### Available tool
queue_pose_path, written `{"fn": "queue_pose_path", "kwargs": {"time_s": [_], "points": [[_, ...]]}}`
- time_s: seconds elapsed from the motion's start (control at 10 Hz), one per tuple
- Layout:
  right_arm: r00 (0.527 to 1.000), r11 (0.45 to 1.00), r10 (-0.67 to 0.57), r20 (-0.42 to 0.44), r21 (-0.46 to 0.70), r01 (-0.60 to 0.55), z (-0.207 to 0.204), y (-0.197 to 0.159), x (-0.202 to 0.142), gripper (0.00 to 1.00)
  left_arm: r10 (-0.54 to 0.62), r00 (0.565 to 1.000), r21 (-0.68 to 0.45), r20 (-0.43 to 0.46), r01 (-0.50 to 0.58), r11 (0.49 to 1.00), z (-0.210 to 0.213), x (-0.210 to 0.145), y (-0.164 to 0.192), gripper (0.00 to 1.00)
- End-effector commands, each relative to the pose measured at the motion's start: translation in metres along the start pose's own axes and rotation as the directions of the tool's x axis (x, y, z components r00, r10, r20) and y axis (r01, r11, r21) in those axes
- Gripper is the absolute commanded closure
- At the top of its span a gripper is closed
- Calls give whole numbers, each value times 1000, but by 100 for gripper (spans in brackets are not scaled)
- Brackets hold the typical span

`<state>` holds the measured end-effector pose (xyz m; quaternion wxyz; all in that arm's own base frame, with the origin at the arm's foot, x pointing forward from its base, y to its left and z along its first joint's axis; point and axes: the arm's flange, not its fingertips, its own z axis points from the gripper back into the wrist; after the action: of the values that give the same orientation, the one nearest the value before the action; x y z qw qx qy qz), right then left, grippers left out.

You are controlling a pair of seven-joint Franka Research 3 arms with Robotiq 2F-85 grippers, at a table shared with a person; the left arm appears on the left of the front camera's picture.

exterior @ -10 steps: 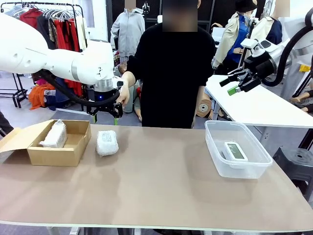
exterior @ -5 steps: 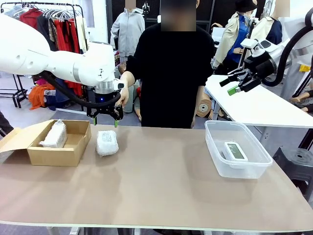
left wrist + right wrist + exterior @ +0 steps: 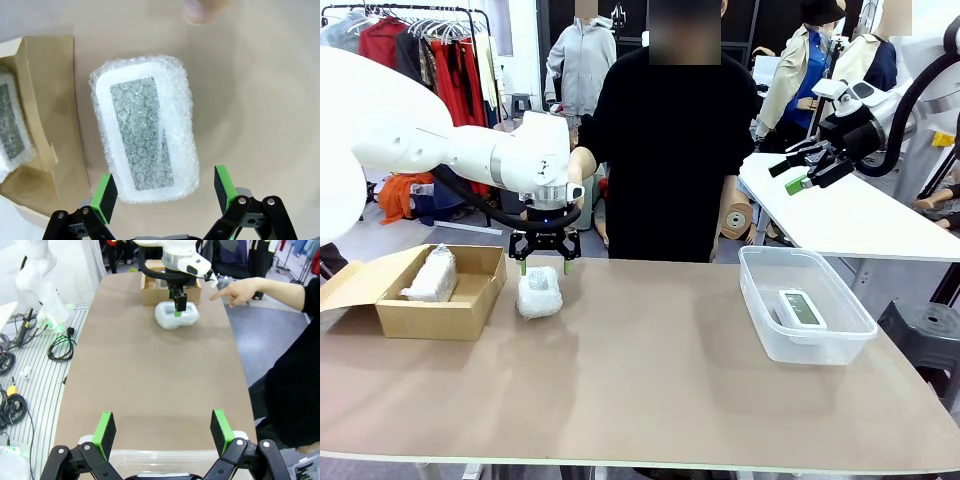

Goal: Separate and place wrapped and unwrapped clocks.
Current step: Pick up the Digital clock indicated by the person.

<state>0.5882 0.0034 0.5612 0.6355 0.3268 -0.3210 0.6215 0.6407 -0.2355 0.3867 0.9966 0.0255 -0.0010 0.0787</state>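
Observation:
A bubble-wrapped clock (image 3: 539, 292) (image 3: 145, 130) lies on the table just right of the cardboard box (image 3: 470, 305). My left gripper (image 3: 544, 264) (image 3: 164, 189) hangs open right above it, its green pads (image 3: 104, 191) flanking the lump's near end without touching. A second wrapped clock (image 3: 430, 275) (image 3: 10, 125) rests inside the box. The bare white clock (image 3: 801, 308) sits in the clear tub (image 3: 760, 315). My right gripper (image 3: 800, 172) (image 3: 163, 430) is held high at the right, open and holding nothing.
A person stands at the far side, one hand (image 3: 240, 290) pointing toward the wrapped clock (image 3: 176, 315); a fingertip (image 3: 200, 10) shows beyond it. The box flap (image 3: 355, 280) sticks out to the left. A second white table (image 3: 860, 215) stands at the back right.
My left gripper has moved down from a little higher up to just over the wrapped clock on the table. The right arm has stayed still.

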Motion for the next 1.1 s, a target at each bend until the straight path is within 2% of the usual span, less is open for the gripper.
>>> {"fn": "queue_pose_path", "kwargs": {"time_s": [0.0,0.3,0.6,1.0], "points": [[1000,1000,2,8,-1,-2,0,1,2,0,32,999,25,23,-33,999,-1,3,4,0],[1000,1000,2,8,-1,-2,0,1,2,0,36,999,-3,-10,-36,999,-18,9,12,0],[1000,1000,2,8,-1,-2,0,1,2,0,22,1000,3,6,-22,1000,-33,17,19,0],[1000,1000,2,8,-1,-2,0,1,2,0,32,999,7,-18,-31,999,-49,25,25,0]]}}
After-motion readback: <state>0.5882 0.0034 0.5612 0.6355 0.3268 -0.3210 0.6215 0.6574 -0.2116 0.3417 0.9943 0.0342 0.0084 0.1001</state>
